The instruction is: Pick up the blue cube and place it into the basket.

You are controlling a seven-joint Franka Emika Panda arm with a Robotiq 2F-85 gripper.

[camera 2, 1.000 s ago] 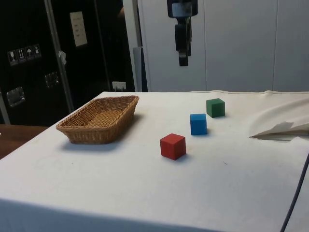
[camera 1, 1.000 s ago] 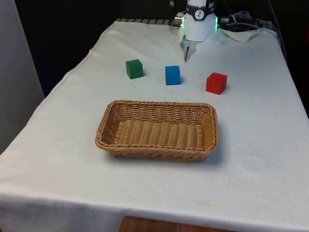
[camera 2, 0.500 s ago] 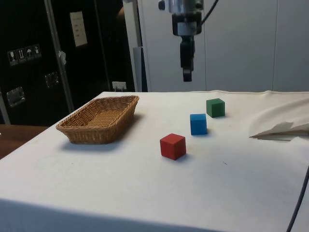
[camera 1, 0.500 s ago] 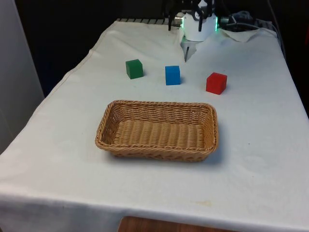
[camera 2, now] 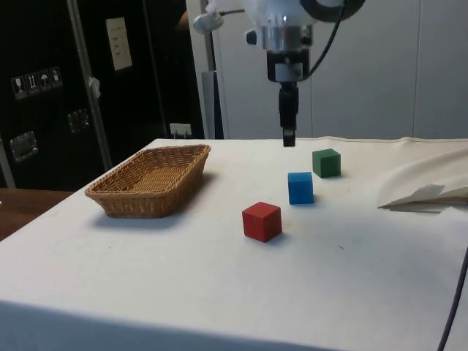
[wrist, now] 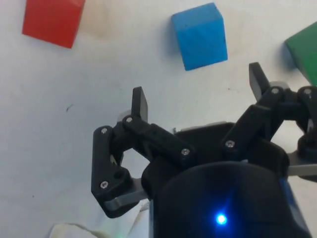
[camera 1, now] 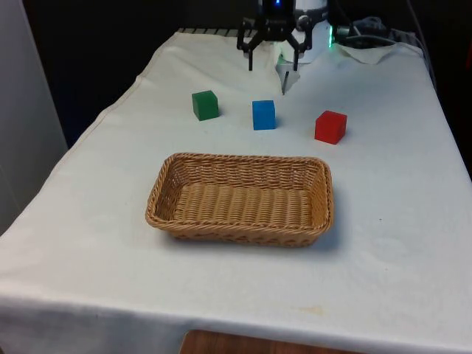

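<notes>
Black fingers (wrist: 140,103) spread wide, empty, above blue cube (wrist: 200,43)

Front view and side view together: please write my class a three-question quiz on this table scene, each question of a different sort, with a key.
1. True or false: the blue cube already lies in the basket.
2. Which cube stands between the other two in the front view? A) green cube B) blue cube C) red cube
3. Fill in: the gripper hangs above the table with its fingers ____.

Key
1. False: it stands on the cloth beyond the basket.
2. B
3. Open, holding nothing.
</notes>
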